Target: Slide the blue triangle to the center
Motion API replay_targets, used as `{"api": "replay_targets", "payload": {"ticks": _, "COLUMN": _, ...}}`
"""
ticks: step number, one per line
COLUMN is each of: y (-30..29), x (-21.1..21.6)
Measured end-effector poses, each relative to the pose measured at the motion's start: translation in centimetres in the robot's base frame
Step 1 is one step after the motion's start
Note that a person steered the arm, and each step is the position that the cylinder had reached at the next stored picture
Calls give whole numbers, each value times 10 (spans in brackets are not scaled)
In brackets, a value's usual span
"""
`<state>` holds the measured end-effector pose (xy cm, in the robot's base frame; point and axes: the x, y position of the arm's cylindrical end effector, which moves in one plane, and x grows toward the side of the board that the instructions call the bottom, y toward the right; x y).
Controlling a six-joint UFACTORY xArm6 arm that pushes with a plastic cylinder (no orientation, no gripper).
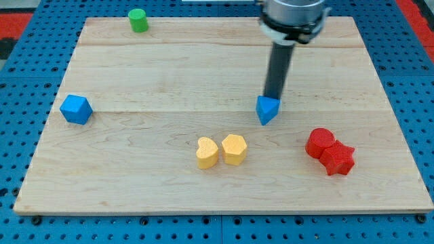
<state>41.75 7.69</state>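
The blue triangle lies on the wooden board, a little right of the board's middle. My tip rests against the triangle's top edge, on its far side as seen in the view. The dark rod rises from there to the arm's grey end at the view's top.
A blue cube sits at the board's left edge. A green cylinder stands at the top left. A yellow heart and a yellow hexagon-like block sit close together below centre. Two red blocks, a cylinder and a star, sit at lower right.
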Motion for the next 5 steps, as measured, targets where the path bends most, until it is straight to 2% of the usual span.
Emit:
{"api": "replay_targets", "payload": {"ticks": 1, "y": 60, "x": 13}}
{"api": "replay_targets", "payload": {"ticks": 2, "y": 52, "x": 50}}
{"api": "replay_targets", "payload": {"ticks": 3, "y": -7, "x": 51}}
{"api": "replay_targets", "payload": {"ticks": 4, "y": -55, "x": 17}}
{"api": "replay_targets", "payload": {"ticks": 5, "y": -58, "x": 14}}
